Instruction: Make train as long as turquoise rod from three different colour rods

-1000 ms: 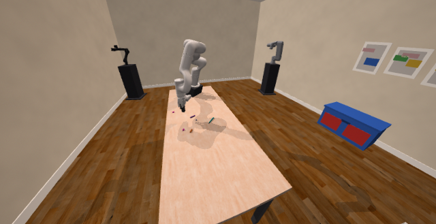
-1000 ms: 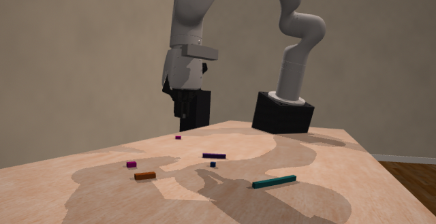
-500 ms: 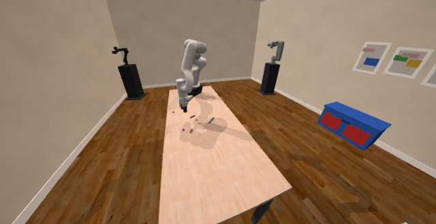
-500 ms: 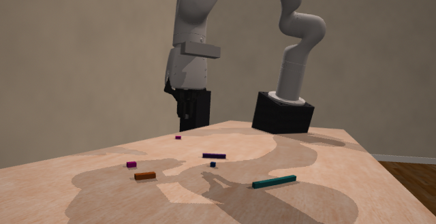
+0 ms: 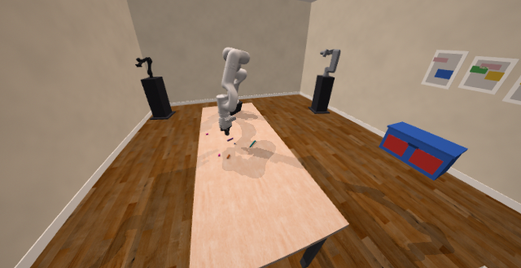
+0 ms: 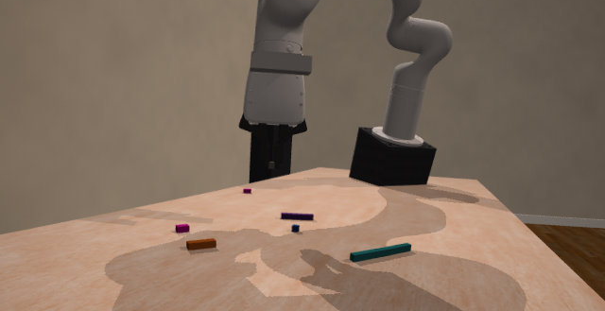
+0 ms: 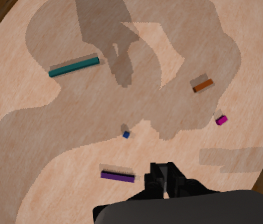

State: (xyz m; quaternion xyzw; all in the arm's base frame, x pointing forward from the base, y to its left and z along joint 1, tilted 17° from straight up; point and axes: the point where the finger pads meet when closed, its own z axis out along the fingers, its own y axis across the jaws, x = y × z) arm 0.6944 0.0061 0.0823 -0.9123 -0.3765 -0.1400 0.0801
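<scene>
Exterior view: the claw [image 6: 270,175] points straight down above the far part of the pale wooden counter [image 6: 477,240], its dark fingers drawn nearly together and pinching a small grey rod [image 6: 271,164], of which only a small bit shows between them. In the wrist view the claw [image 7: 163,185] shows its fingertips almost meeting, and the held piece cannot be made out there.

The light grey six-joint arm [image 6: 279,79] rises vertically from the claw and arches over. It then drops through a bent elbow to a black block base [image 6: 416,169] behind and to one side of the claw.

Nearest the claw, just below it in the exterior view, lies a tiny magenta block [image 6: 247,190]. Farther towards the camera is a dark purple rod [image 6: 297,215] lying flat, with a little blue cube [image 6: 295,228] just beside it but apart. Off to the other side, well apart from the claw, sit a short magenta rod [image 6: 181,228] and a short orange rod [image 6: 200,244], near each other without touching. Farthest out lies the long turquoise rod [image 6: 380,251], flat and alone. No rods touch end to end.
</scene>
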